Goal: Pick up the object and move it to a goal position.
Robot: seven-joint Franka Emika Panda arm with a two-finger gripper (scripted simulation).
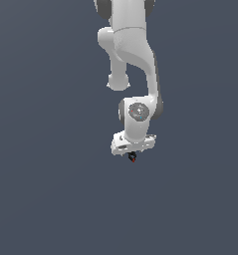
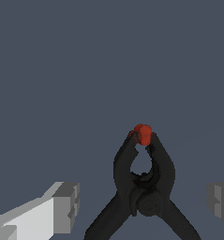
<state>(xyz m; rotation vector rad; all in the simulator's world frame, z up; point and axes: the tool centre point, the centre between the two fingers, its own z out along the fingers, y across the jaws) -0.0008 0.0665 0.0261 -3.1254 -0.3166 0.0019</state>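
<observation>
The object is a tiny black clamp (image 2: 144, 187) with two splayed handles and a small red tip (image 2: 143, 133). In the wrist view it lies between my two grey fingertips (image 2: 66, 206), with the red tip pointing away from the hand. A narrow gap shows between each handle and the fingertip beside it. My gripper (image 2: 142, 206) is open and straddles the clamp. In the exterior view the clamp (image 1: 132, 157) shows as a small black and red speck right under the white hand, where my gripper (image 1: 132, 155) points down. No goal marker shows in either view.
The white arm (image 1: 133, 55) comes down from the top of the exterior view. A plain dark grey-blue surface (image 1: 41, 199) fills the rest of both views. No other objects show.
</observation>
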